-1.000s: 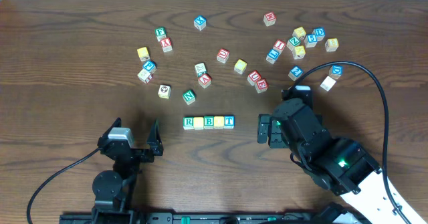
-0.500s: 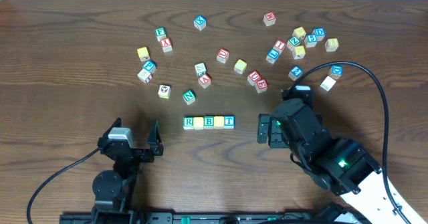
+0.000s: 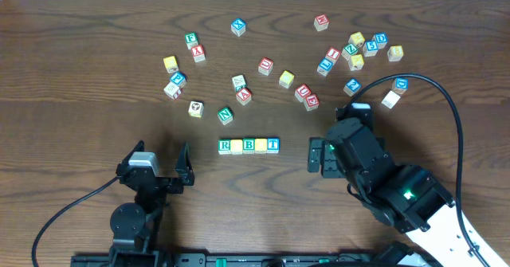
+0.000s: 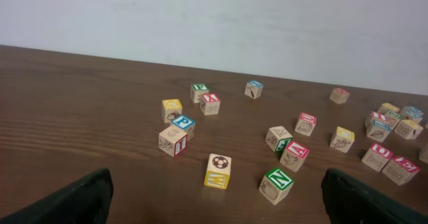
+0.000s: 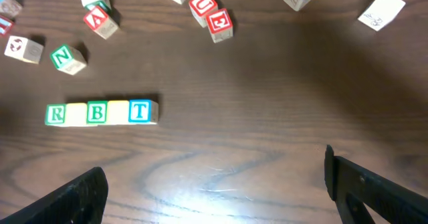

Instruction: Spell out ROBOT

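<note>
A row of letter blocks [image 3: 249,145] lies in the table's middle: a green R [image 3: 225,146], a yellow-topped block, a green B, another yellow-topped block and a blue T [image 3: 273,144]. The row also shows in the right wrist view [image 5: 100,112]. My right gripper [image 3: 317,155] is open and empty, just right of the T. My left gripper [image 3: 159,165] is open and empty near the front left, apart from the row. Loose letter blocks lie scattered beyond, among them a green N [image 4: 277,184] and a yellow block [image 4: 217,170].
Scattered blocks fill the far half of the table, with a cluster at the far right [image 3: 358,48] and a group at the far left [image 3: 179,72]. A black cable [image 3: 446,100] loops from the right arm over the table's right side.
</note>
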`<state>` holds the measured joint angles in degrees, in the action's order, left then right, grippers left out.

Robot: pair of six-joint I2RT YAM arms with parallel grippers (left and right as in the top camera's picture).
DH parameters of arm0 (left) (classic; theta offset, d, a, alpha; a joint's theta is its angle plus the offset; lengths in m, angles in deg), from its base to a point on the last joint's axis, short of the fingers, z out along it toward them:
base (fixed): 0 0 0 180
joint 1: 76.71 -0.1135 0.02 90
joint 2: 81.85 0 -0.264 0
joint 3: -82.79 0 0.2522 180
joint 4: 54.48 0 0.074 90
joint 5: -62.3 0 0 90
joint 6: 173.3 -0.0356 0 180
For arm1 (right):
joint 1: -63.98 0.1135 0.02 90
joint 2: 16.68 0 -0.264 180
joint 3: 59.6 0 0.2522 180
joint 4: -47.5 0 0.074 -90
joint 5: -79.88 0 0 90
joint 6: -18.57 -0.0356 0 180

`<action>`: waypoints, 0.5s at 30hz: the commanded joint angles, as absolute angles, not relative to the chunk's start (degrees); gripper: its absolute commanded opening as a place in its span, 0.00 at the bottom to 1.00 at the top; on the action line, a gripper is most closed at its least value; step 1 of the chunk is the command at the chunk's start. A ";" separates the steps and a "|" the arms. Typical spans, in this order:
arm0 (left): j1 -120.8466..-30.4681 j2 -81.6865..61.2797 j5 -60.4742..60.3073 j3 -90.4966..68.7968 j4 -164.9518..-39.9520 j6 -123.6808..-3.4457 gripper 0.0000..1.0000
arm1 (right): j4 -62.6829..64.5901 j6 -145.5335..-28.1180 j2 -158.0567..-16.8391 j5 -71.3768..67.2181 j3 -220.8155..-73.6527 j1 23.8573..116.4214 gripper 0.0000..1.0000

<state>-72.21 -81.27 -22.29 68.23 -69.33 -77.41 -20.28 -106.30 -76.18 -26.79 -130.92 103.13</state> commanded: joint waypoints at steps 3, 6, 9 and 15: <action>-72.52 -81.62 -21.74 68.80 -71.86 -78.33 0.98 | -14.95 -99.66 -71.26 -29.17 -126.04 100.47 0.99; -72.52 -81.62 -21.77 68.80 -71.88 -78.33 0.98 | -1.99 -92.05 -65.93 -29.11 -117.24 97.84 0.99; -72.52 -81.62 -21.77 68.80 -71.86 -78.33 0.98 | 13.47 -87.59 -59.33 -29.06 -106.50 94.50 0.99; -72.52 -81.62 -21.77 68.80 -71.88 -78.33 0.98 | 43.85 -77.19 -44.53 -25.74 -87.73 87.42 0.99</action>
